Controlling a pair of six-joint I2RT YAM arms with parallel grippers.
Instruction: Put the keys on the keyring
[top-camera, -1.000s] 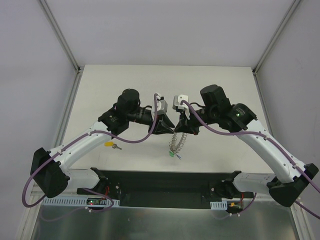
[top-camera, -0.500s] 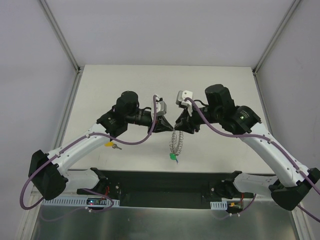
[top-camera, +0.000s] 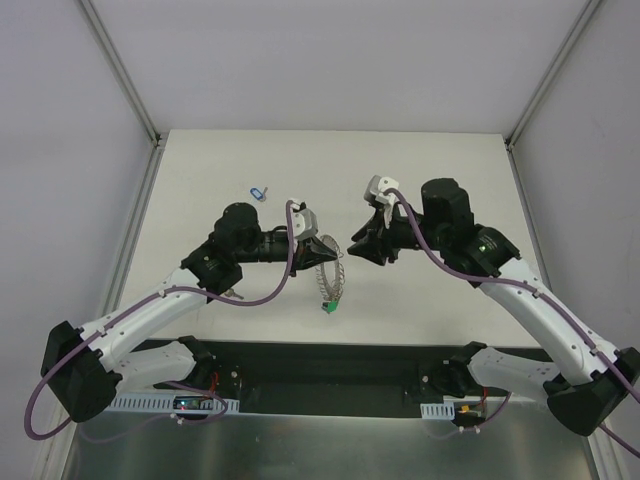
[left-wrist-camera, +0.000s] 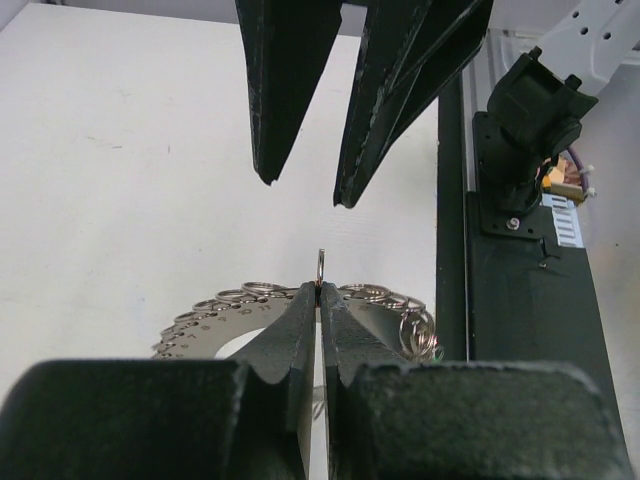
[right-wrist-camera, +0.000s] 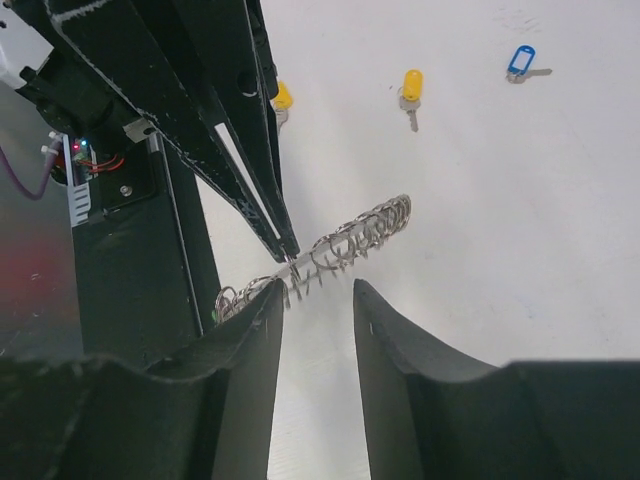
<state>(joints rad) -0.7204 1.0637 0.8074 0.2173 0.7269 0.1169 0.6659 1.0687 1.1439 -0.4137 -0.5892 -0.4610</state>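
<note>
The keyring (left-wrist-camera: 215, 322) is a big flat grey ring. It has lots of little wire loops (left-wrist-camera: 262, 288) all along its rim. The left end effector (left-wrist-camera: 319, 292) is clenched on the rim, and its two fingers are pressed tight together with the metal between them. From above, the keyring (top-camera: 329, 279) hangs from that end effector (top-camera: 322, 251) near the middle of the table (top-camera: 450, 170), towards the front. From the right wrist it shows edge-on, like a thin row of loops (right-wrist-camera: 352, 238).

A green key (top-camera: 328, 307) is at the bottom end of the keyring. It looks hooked on there.

The right end effector (right-wrist-camera: 315, 300) is released. Its two fingers (right-wrist-camera: 250, 345) stand apart with nothing between them. It sits just beside the keyring and is not touching it. From above, it (top-camera: 356, 249) faces the left one across a small gap.

The other keys lie flat on the table, well apart from the keyring. A blue key (top-camera: 258, 192) lies farther back on the left. The right wrist view also shows it (right-wrist-camera: 520, 58), along with two yellow keys (right-wrist-camera: 411, 88). One of the yellow keys is partly hidden behind the left arm.
</note>
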